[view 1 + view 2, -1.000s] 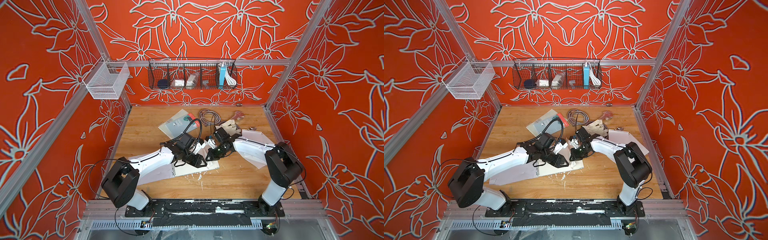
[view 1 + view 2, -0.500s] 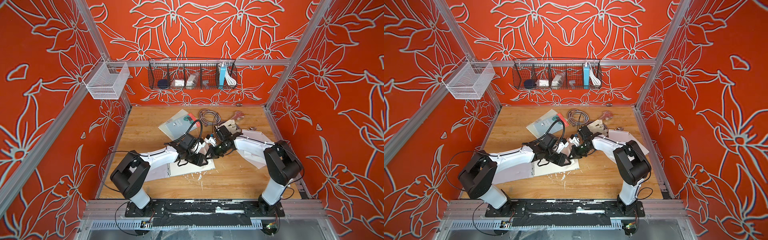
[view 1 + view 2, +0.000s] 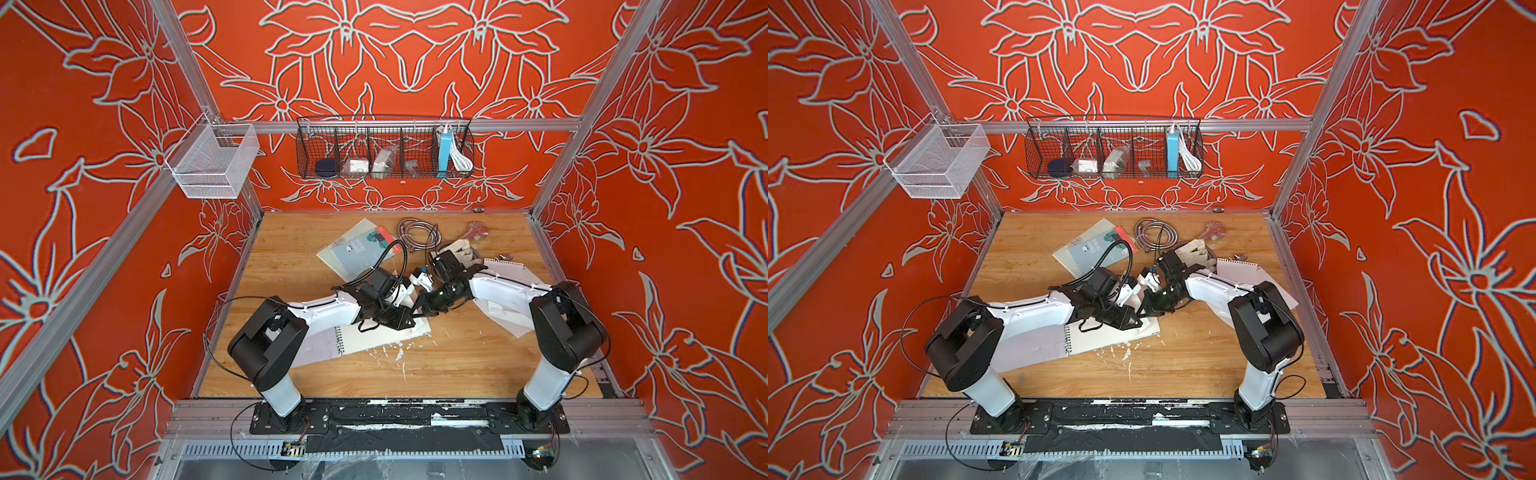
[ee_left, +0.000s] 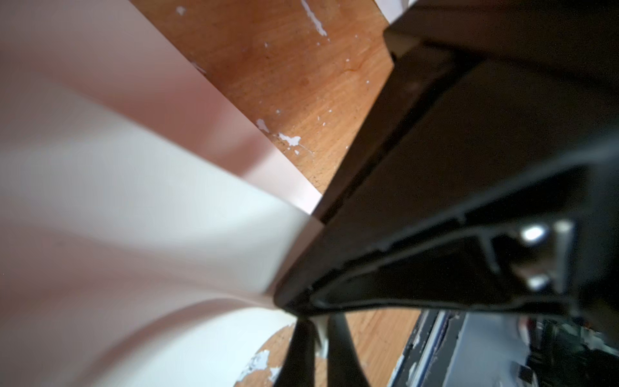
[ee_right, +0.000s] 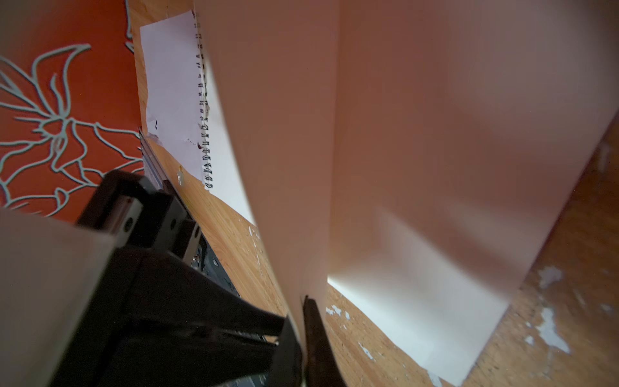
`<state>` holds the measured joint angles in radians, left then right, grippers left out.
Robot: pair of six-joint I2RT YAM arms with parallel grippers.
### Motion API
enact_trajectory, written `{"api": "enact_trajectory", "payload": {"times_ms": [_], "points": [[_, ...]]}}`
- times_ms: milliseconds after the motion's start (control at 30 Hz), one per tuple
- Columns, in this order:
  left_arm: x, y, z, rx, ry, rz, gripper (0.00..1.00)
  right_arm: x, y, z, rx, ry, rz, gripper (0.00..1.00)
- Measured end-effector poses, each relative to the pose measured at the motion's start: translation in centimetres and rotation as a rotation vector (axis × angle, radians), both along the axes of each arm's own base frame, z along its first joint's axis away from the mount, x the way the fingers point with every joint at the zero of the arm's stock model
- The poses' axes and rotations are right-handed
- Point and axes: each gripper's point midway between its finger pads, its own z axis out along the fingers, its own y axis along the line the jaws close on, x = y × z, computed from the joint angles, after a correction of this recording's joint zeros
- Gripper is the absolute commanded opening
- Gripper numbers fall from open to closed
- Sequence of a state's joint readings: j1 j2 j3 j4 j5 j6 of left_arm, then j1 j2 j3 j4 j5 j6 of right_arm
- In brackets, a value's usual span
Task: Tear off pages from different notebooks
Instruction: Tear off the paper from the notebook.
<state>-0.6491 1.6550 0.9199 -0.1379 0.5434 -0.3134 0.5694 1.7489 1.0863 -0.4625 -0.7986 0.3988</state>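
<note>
Your page (image 5: 435,150) is the top sheet of the open notebook (image 3: 365,338). That notebook lies flat around the middle of the bench (image 3: 291,249), a little toward the left edge, with its wire spiral (image 3: 338,345) running down its middle and your left arm stretched over it. The sheet's free end is lifted off the pad and curls upward; whether it has come away from the spiral you cannot tell from these views. Your right gripper (image 5: 299,321) has its jaws pressed together on the raised edge of that sheet (the right wrist view shows the paper passing straight between the two fingers). Your left gripper (image 3: 409,322) sits just beside it, almost tip to tip, and is also closed tight. In the left wrist view the same sheet runs into the seam of its fingers, so it appears to pinch the paper too. Torn white scraps (image 3: 399,353) dot the wood just in front of the notebook. Toward the back edge lies the light blue Steno Notes notebook (image 3: 359,249), cover closed, with a coiled metal hose (image 3: 415,230) and an off-white glove (image 3: 463,249) nearby. Along the right edge lie loose pages (image 3: 505,270), partly under your right arm.
</note>
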Motion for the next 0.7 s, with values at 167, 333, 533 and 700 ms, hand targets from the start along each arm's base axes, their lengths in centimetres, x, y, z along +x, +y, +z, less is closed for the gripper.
{"api": "enact_trajectory", "payload": {"times_ms": [167, 333, 533, 700], "points": [[0.1, 0.1, -0.1, 0.007, -0.001, 0.005, 0.0, 0.0, -0.1, 0.0, -0.007, -0.002, -0.003, 0.33], [0.1, 0.8, -0.7, 0.056, 0.003, 0.026, 0.0, 1.1, -1.0, 0.7, -0.054, -0.08, -0.044, 0.62], [0.2, 1.4, -1.1, 0.093, -0.001, 0.038, 0.0, 3.3, -2.9, 4.3, -0.084, -0.274, -0.139, 0.67], [0.1, 1.7, -0.5, 0.099, -0.015, 0.038, 0.0, 4.3, -3.7, 5.0, -0.114, -0.335, -0.178, 0.67]]}}
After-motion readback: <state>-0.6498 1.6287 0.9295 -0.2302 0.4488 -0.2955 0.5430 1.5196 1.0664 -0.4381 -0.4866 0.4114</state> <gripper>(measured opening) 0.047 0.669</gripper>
